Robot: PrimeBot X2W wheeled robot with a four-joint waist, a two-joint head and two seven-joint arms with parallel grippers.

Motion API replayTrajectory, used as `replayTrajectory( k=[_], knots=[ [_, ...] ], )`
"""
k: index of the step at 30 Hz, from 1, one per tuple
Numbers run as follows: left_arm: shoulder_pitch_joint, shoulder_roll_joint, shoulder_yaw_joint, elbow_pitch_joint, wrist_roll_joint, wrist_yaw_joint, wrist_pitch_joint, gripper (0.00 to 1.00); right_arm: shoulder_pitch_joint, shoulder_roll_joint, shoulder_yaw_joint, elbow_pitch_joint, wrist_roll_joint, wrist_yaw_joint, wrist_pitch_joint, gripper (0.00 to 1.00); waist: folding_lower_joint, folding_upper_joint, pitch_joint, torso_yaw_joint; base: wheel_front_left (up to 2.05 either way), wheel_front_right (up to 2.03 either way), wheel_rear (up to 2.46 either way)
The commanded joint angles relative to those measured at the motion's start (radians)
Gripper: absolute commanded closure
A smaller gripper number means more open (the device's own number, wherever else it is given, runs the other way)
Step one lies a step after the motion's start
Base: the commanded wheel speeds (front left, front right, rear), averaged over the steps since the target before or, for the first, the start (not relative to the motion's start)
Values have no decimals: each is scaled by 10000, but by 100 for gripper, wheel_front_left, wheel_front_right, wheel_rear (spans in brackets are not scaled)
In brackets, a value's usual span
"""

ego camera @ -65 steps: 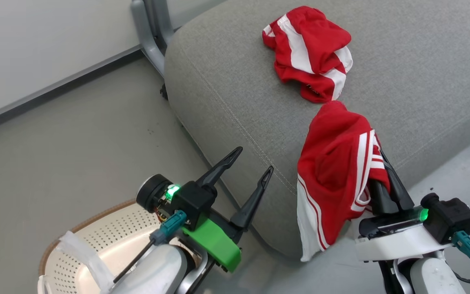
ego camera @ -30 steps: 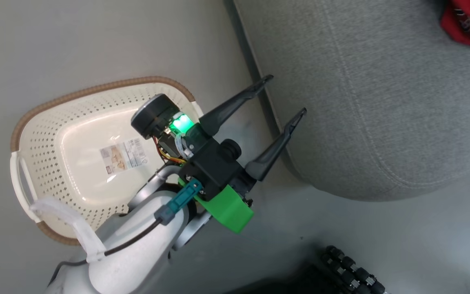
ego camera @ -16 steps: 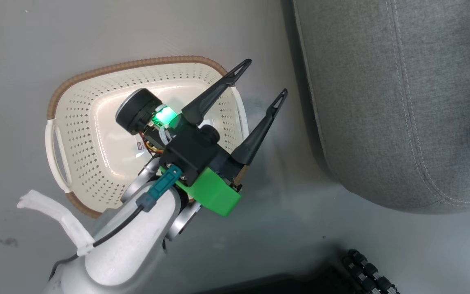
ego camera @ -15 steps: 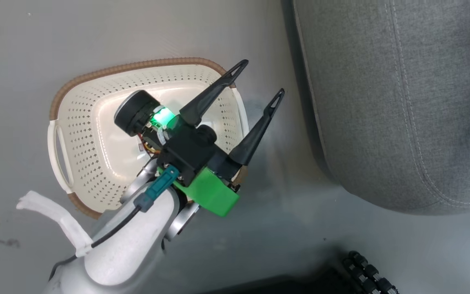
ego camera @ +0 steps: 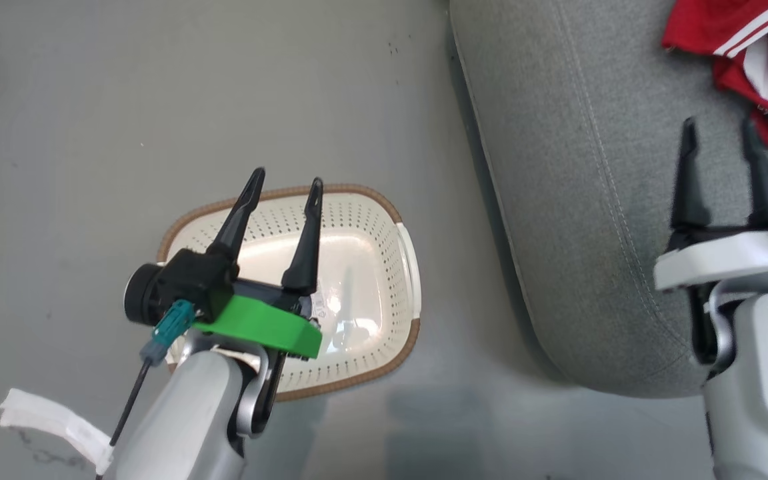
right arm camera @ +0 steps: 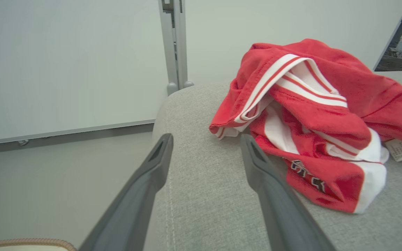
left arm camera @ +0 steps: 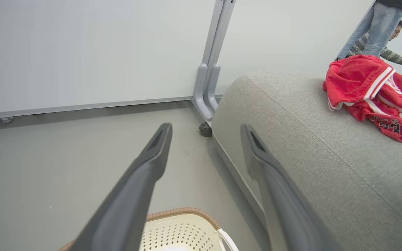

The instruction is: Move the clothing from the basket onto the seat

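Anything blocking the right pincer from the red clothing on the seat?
Nothing visible. The right pincer, open, points at the heap of soft red garments with white stripes. Between them shows just bare fabric of the large grey upholstered seat cushion, where the garments already lie.

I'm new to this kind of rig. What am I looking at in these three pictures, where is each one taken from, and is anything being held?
This is a wheeled robot with two arms, each ending in a two-fingered gripper. The head view looks down from a camera on its head. There the left gripper hangs open above the cream basket, which stands on the floor. The right gripper is open over the grey seat. The two wrist views come from a camera on each wrist, looking along that gripper's own dark fingers. The red-and-white clothing lies heaped on the seat, just beyond the right gripper. Neither gripper holds anything.
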Motion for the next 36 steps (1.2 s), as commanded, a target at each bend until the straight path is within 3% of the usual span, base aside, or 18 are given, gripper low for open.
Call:
replayTrajectory(
  k=[1, 7, 12, 19, 26, 36],
  knots=[
    [428, -71, 265, 125, -213, 24, -60, 0, 482, 23, 426, -32, 95, -14, -30, 0, 0, 0, -1791, 600, 0, 0, 0],
    [1910, -528, 1846, 165, -546, -276, -61, 0, 1578, 97, 2297, -190, 494, -14, -29, 0, 0, 0, -3219, 890, 0, 0, 0],
    [2901, -676, 2963, 163, 186, -353, -64, 0, 2163, 335, 2859, -499, 723, -14, -28, 0, 0, 0, -3985, 909, 0, 0, 0],
    [4400, -1008, 4189, -1420, 1957, -1002, -51, 0, 3176, 516, 2802, -1560, -64, -14, -29, 0, 0, 0, -4653, 811, 0, 0, 0],
    [5759, -1186, 4327, -1881, 2699, -1394, -52, 0, 4529, 633, 2219, -2562, -69, -13, -28, 0, 0, 0, -5036, 716, 0, 0, 0],
    [6022, -1210, 3922, -1650, 2476, -1219, -52, 0, 5026, 631, 2272, -2401, 119, -13, -28, 0, 0, 0, -5155, 740, 0, 0, 0]
  ],
)
